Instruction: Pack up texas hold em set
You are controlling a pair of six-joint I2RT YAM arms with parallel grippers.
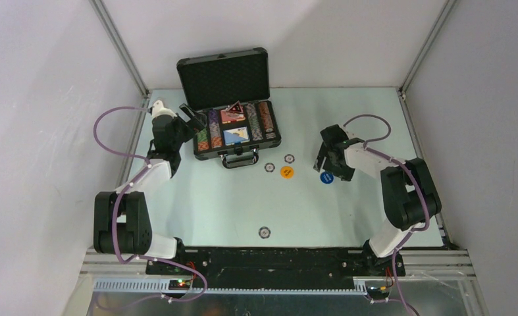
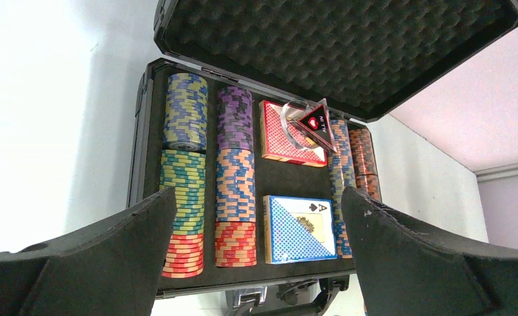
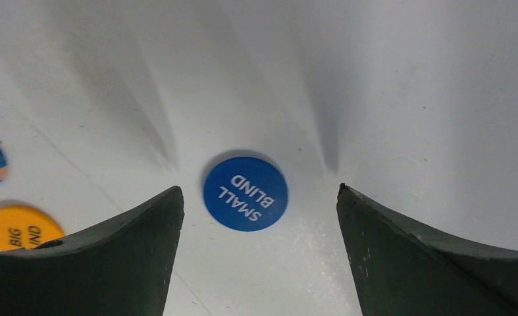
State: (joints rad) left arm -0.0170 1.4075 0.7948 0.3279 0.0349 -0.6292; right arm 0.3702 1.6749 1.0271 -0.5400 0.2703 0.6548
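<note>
Your left arm is folded at the elbow near its base, and its forearm reaches up toward 11 o'clock on the table. The left gripper hangs at the 9 o'clock side of the briefcase, its fingers spread wide with nothing between them.

The case sits at 12 o'clock with its foam-lined lid raised. Your left wrist view shows rows of chips, a red deck with the triangular marker on it, and a blue deck nearer the handle.

Your right arm bends back at 3 o'clock, and its wrist points down and inward. The right gripper hovers over the blue button with its fingers apart on either side and clear of it. The button lies flat on the table. The orange button lies at the blue button's 9 o'clock.

Two loose chips rest at 3 o'clock of the case handle. A third chip lies at 6 o'clock, near the arm bases.
</note>
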